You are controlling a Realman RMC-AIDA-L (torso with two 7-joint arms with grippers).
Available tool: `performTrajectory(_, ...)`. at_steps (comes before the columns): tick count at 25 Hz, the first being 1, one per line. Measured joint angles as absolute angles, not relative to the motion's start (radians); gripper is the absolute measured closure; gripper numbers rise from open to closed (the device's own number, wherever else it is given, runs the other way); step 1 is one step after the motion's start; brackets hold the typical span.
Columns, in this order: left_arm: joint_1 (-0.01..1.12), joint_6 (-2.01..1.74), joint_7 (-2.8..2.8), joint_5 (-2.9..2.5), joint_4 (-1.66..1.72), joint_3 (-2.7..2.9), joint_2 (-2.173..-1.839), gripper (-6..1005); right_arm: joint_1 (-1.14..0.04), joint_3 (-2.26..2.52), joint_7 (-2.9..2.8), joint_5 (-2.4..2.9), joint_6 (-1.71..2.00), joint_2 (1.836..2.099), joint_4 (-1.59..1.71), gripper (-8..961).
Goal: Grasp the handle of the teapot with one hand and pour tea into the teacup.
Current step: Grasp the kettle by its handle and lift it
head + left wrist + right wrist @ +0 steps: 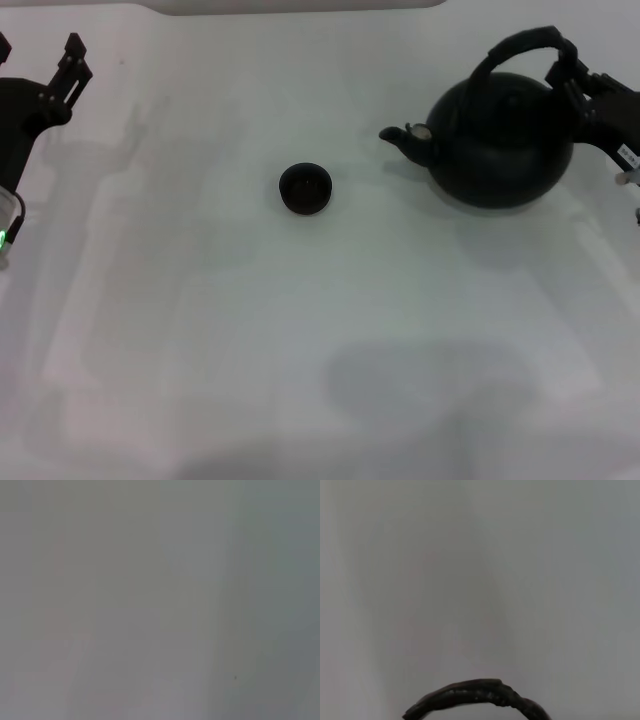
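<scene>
Nothing has been poured yet, as I judge it: the pot (pixel 503 140) stands upright on the surface (pixel 300 340) at my far right, its spout (pixel 408 137) aimed toward the cup (pixel 305 188), which sits well apart from it near the middle. My right gripper (pixel 568 72) is at the handle (pixel 522 46), at its right end where the arch comes down; whether my fingers there are spread or pressed on it I cannot tell. In the right wrist view the handle (pixel 475 696) arcs close under the camera, so I reckon the grasp is about in hand. Lifting, carrying over and tipping all remain.

My left gripper (pixel 68 62) is parked at the far left edge, fingers spread, holding nothing.

As for the surroundings, the surface is plain white and bears only the pot and cup; of the room beyond nothing shows.
</scene>
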State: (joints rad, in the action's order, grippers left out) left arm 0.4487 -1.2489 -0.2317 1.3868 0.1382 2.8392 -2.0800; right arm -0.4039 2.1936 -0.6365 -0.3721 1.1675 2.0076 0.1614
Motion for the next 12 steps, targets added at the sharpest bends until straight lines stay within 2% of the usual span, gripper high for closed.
performTrajectory(12, 0.421, -1.249, -0.232, 1.387, 0.152, 2.833, -2.080, 111, -0.483, 2.191, -0.571, -0.303, 1.170, 2.008, 0.214, 768)
